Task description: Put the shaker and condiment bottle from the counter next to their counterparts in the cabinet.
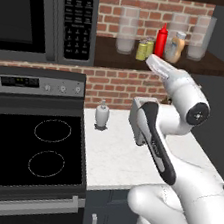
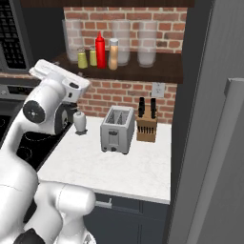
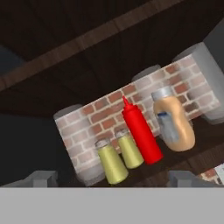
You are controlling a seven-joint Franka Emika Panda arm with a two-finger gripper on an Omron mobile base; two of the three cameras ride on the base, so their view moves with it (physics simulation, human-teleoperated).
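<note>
shaker (image 1: 142,50): stands upright on the cabinet (image 1: 216,68), at the near left of the group — deep yellow-olive, touching or just beside the paler shaker (image 1: 149,46) behind it
condiment bottle (image 1: 174,48): upright on the same shelf, just right of the red squeeze bottle (image 1: 161,39); pale cap up, light band facing out
shelf order: in the hand view, shaker (image 3: 112,162), paler shaker (image 3: 130,149), red squeeze bottle (image 3: 141,131), condiment bottle (image 3: 173,120), close together in a tilted row
behind them: tall clear glass jars (image 2: 147,50) against the red brick
gripper (image 3: 113,179): two grey fingertips sit far apart at the bottom corners of the hand view — spread wide, holding nothing, short of the bottles
counter (image 2: 143,164): carries a toaster (image 2: 116,129), a knife block (image 2: 147,126) and a white soap dispenser (image 1: 102,114)
</note>
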